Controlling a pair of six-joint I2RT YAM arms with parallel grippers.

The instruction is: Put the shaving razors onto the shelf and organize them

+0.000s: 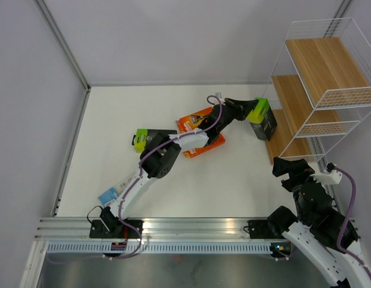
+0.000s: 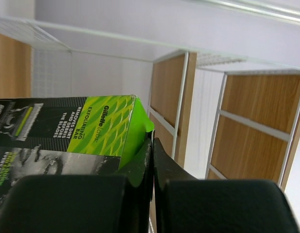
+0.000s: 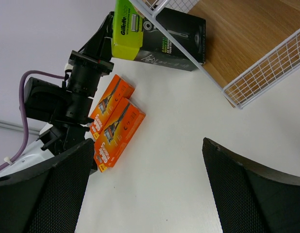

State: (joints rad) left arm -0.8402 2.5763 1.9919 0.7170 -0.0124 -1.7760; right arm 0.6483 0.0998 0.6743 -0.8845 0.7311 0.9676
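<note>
My left gripper (image 1: 250,113) is shut on the lime-green end flap of a black shaving razor pack (image 1: 265,122). The pack is held on edge at the left front of the shelf (image 1: 320,90), its black end over the lowest wood tier. In the left wrist view the jaws (image 2: 152,141) pinch the green flap of this pack (image 2: 67,131). Two orange packs (image 1: 200,135) lie side by side mid-table under the left arm. Another black and lime pack (image 1: 146,138) lies further left. A clear and blue pack (image 1: 108,195) lies near the left arm's base. My right gripper (image 3: 147,184) is open and empty above bare table.
The shelf's white wire frame (image 3: 259,65) rims each tier, and the upper tiers (image 1: 329,60) step back to the right. The left arm (image 3: 82,82) stretches across the table over the orange packs (image 3: 116,121). Grey walls close off the back and left.
</note>
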